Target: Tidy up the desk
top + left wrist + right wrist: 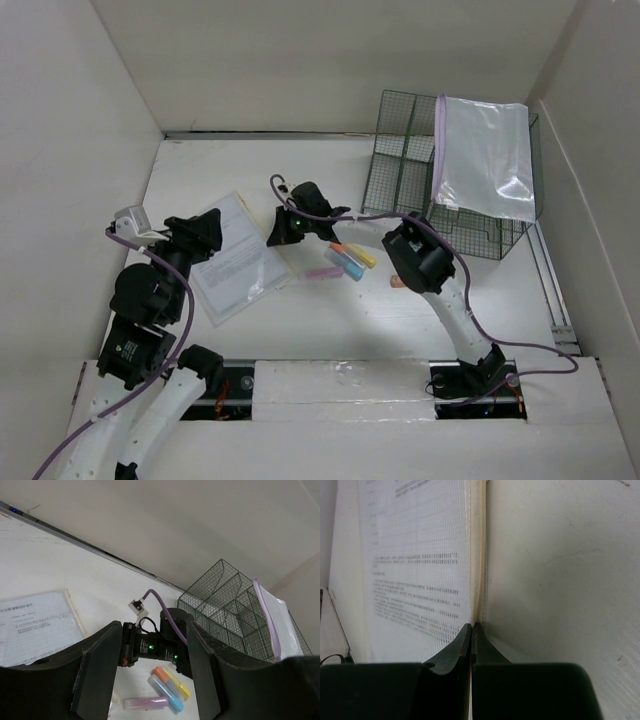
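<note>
Pinching: right tool is squeezing sleeve edge.
Left tool: is hovering part-wide, empty.
Markers: are lying on table.

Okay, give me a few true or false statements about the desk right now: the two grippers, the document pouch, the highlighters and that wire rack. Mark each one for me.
1. The right gripper is shut on the edge of the document pouch. True.
2. The highlighters lie on the desk, outside the wire rack. True.
3. The left gripper holds one of the highlighters. False: its jaws stand open with nothing between them.
4. The clear zip bag lies flat on the desk. False: it stands in the wire rack.
</note>
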You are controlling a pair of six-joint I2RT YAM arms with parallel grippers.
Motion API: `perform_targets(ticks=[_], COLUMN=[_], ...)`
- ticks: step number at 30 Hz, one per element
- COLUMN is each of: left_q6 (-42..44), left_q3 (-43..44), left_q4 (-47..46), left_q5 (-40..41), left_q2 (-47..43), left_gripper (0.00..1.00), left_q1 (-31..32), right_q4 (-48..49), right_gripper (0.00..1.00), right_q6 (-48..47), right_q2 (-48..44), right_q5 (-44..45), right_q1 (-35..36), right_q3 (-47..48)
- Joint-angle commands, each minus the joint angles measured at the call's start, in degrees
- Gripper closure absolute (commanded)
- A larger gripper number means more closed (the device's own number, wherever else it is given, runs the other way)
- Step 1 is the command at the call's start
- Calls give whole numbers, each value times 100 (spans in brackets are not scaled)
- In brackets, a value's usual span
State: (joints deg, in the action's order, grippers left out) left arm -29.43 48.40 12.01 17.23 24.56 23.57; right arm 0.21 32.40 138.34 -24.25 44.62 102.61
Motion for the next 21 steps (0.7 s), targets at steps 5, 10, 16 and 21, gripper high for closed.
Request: perform_targets(ticks=[5,10,16,21], left_q6=[25,-54,-1,-150], left_q3=[116,380,486,941], left_q4=[38,416,495,714], left_q5=[104,122,-325,-449], left_q2=[479,1261,2157,3326], left_gripper=[41,35,35,36], left_q1=[25,25,-248,-248], right_q4=[744,875,1122,1446], right_gripper=[100,100,100,100], right_q6=[-225,-656,-823,-999], right_q2=[-1202,-1819,-2101,-2521], right_q5=[533,1106,1221,1625], right_q1=[64,275,389,530], right_q3=[-767,-1295,-1726,-2296])
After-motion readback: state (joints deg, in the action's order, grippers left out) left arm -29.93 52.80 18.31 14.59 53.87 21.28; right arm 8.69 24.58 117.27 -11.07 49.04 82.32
